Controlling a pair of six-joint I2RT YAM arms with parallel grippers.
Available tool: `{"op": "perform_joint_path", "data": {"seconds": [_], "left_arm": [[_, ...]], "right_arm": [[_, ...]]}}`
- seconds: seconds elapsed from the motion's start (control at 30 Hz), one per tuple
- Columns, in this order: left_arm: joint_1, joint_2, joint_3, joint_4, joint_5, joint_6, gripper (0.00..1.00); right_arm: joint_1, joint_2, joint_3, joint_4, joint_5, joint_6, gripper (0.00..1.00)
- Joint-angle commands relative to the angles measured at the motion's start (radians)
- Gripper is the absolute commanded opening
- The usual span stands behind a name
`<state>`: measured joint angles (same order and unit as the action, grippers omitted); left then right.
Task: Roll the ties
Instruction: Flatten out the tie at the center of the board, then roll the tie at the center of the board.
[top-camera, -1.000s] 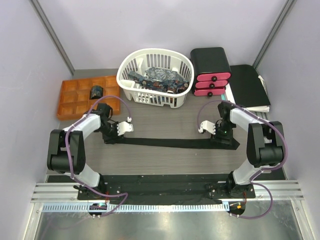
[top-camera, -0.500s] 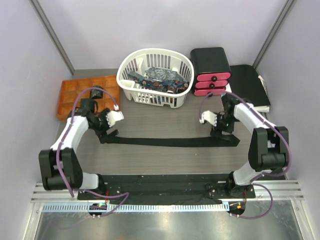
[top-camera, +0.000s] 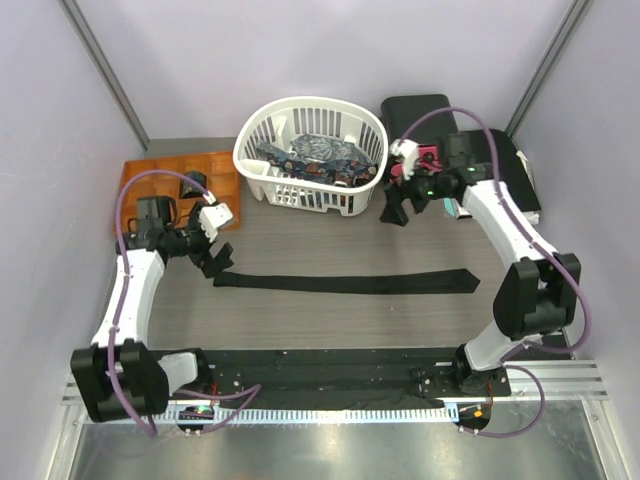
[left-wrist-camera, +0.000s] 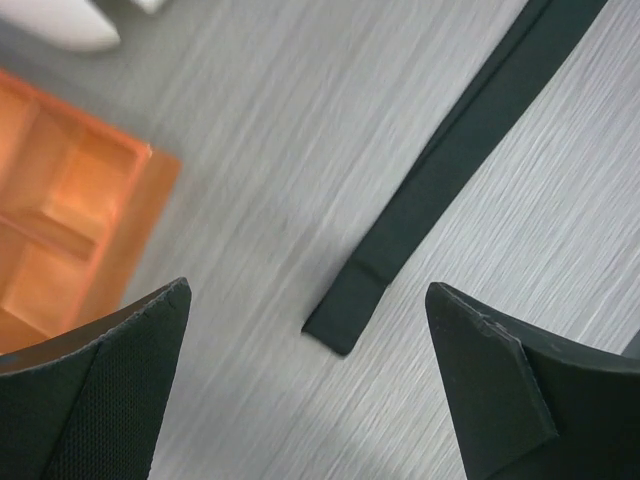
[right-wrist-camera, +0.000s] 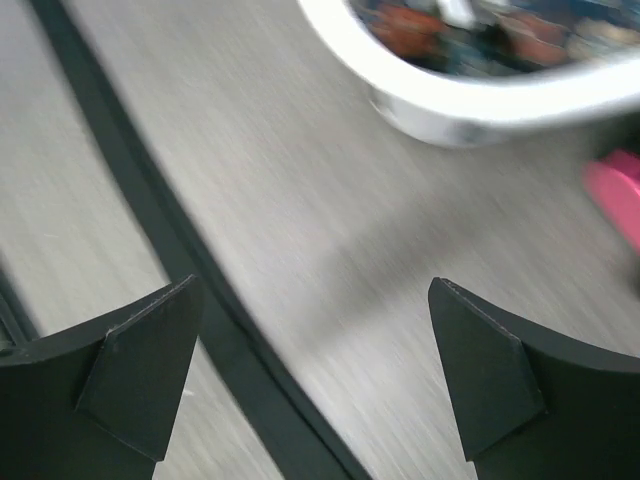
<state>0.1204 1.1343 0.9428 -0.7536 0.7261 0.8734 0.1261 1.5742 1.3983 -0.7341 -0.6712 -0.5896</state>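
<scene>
A plain black tie lies flat and straight across the table, unrolled. Its narrow end shows on the wood just below my open left gripper, which hovers over that end without touching it. My right gripper is open and empty, raised between the basket and the pink-drawered box; its view shows the tie passing under its left finger. Patterned ties are heaped in the white basket. A small rolled black tie sits in the orange tray.
The black box with pink drawers stands behind the right arm, and one pink drawer shows at the edge of the right wrist view. A flat black folder lies at the far right. The basket rim is close to the right gripper.
Both grippers have opened and left the tie's ends. The left one drew back toward the orange tray; the right one rose and swung toward the basket. The tie stays stretched flat.
</scene>
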Motion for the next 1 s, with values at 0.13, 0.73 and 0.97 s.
{"op": "perform_joint_path", "data": {"seconds": [0.13, 0.73, 0.97], "left_arm": [[0.151, 0.208, 0.01, -0.235, 0.006, 0.55, 0.99], [0.162, 0.433, -0.068, -0.152, -0.056, 0.843, 0.69], [0.162, 0.435, -0.111, -0.056, -0.05, 0.842, 0.58]], "right_arm": [[0.341, 0.023, -0.191, 0.289, -0.001, 0.356, 1.0], [0.549, 0.182, -0.324, 0.582, 0.094, 0.579, 0.32], [0.552, 0.247, -0.332, 0.581, 0.117, 0.574, 0.26]]}}
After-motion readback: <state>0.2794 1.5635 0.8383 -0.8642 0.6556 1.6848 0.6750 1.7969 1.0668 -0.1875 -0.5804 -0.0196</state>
